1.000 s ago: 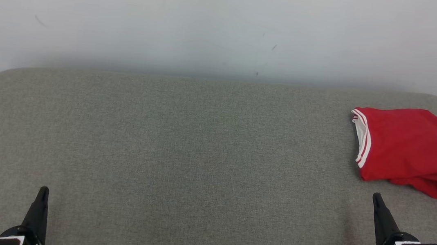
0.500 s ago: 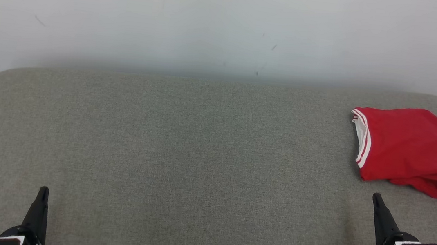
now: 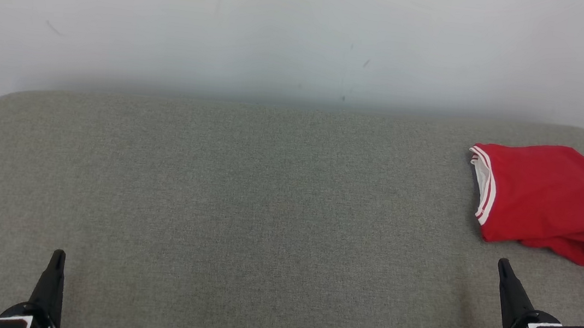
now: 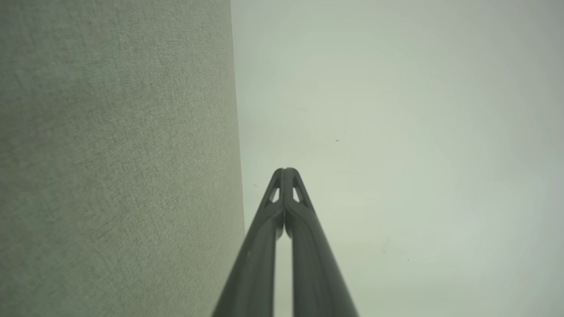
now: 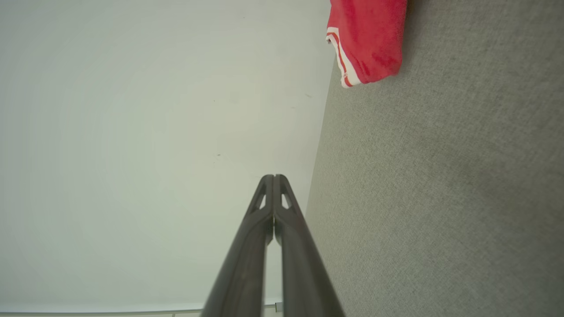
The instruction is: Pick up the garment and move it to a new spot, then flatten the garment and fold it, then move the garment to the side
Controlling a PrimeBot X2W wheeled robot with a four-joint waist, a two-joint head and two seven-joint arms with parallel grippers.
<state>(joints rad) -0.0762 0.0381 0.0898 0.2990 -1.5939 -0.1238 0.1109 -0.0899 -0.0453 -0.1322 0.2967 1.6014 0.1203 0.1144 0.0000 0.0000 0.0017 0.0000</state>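
The red garment (image 3: 549, 201) is lying as a folded bundle at the far right of the grey padded surface (image 3: 264, 210), close to its rounded back corner and near the pale wall (image 3: 285, 31). Its white-striped hem is facing towards the middle of the surface, and the edge nearest to the robot is bunching into loose folds. It is looking like thin, soft knit cloth, so I am expecting it to be light, limp and not slippery. The layers will probably be sagging and opening if it is lifted from one point only. The best place for taking hold is seeming to be the bunched near edge, where the folds are rising a little, or the striped hem, pinching all layers together. The right gripper (image 3: 504, 265) is pointing towards the garment from the robot's side, near it but not touching, with its two fingers pressed together and holding nothing. The left gripper (image 3: 58, 255) is sitting well apart at the near left, also closed and empty
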